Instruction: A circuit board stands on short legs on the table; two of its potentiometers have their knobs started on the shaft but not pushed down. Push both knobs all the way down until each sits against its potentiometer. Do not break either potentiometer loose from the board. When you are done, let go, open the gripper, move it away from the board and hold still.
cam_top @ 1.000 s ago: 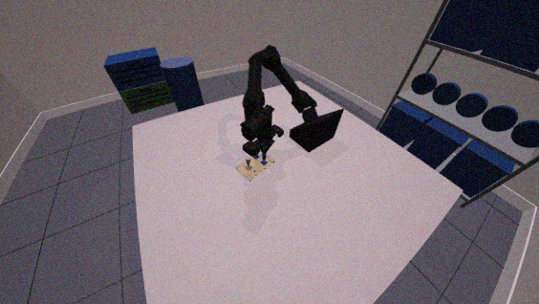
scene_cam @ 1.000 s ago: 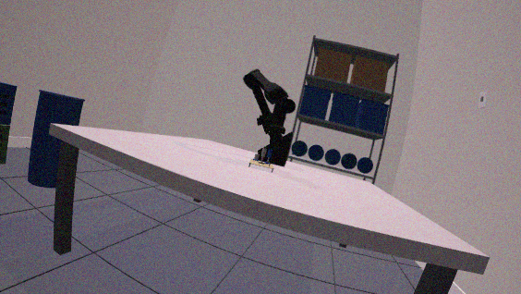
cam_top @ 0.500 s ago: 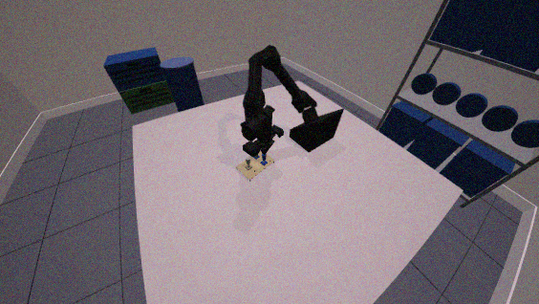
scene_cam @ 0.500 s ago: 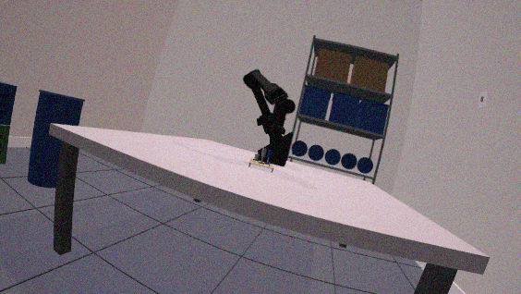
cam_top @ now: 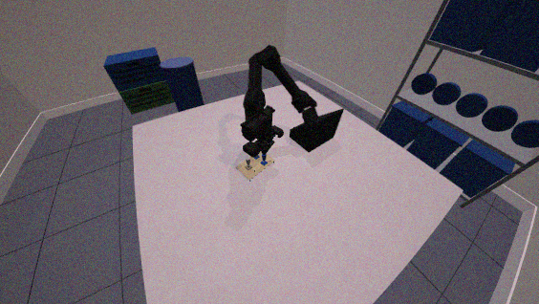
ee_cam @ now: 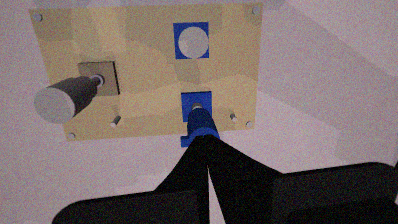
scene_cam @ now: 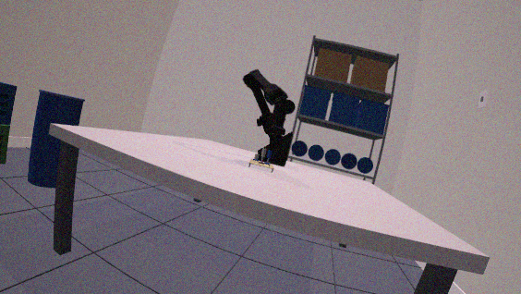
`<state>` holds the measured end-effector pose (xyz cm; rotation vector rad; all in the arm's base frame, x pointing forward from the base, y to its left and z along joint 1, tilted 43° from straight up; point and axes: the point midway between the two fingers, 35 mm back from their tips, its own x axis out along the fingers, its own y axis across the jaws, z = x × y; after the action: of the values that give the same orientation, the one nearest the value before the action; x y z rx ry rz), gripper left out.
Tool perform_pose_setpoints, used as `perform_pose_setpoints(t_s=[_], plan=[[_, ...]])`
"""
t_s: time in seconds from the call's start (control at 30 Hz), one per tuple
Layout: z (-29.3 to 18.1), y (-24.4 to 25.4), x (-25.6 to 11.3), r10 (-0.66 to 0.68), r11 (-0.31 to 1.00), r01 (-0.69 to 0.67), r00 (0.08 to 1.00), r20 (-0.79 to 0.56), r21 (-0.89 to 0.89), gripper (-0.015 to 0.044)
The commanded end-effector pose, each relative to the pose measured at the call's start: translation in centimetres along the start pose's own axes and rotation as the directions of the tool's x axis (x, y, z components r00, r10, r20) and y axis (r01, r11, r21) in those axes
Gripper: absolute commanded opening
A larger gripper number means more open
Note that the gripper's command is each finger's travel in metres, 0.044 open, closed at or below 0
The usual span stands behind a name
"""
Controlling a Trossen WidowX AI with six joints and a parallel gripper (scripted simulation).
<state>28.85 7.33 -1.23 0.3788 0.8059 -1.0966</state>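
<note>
The tan circuit board (ee_cam: pixel 150 45) (cam_top: pixel 251 175) stands on short legs on the table. A blue knob (ee_cam: pixel 201 121) sits raised on the shaft of a blue potentiometer (ee_cam: pixel 188 102), with a bit of shaft showing between them. A grey knob (ee_cam: pixel 67 102) (cam_top: pixel 248 162) sits raised on the shaft of a grey-brown potentiometer (ee_cam: pixel 108 86). My gripper (ee_cam: pixel 203 142) is shut and empty, its fingertips at the top of the blue knob; they hide part of that top. Whether they touch it I cannot tell.
A blue square part with a round whitish top (ee_cam: pixel 193 42) is on the board beyond the blue knob. Two small pins (ee_cam: pixel 115 121) (ee_cam: pixel 233 117) stand near the board's near edge. The arm's dark base (cam_top: pixel 316 131) is beside the board.
</note>
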Motion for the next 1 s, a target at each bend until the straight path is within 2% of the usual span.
perform_pose_setpoints(t_s=[0.0, 0.97], plan=[[0.16, 0.08, 1.04, -0.01, 1.0, 0.01, 1.0, 0.001, 0.01, 0.0], [0.16, 0.07, 1.77, -0.01, 1.0, 0.01, 1.0, 0.001, 0.01, 0.0]])
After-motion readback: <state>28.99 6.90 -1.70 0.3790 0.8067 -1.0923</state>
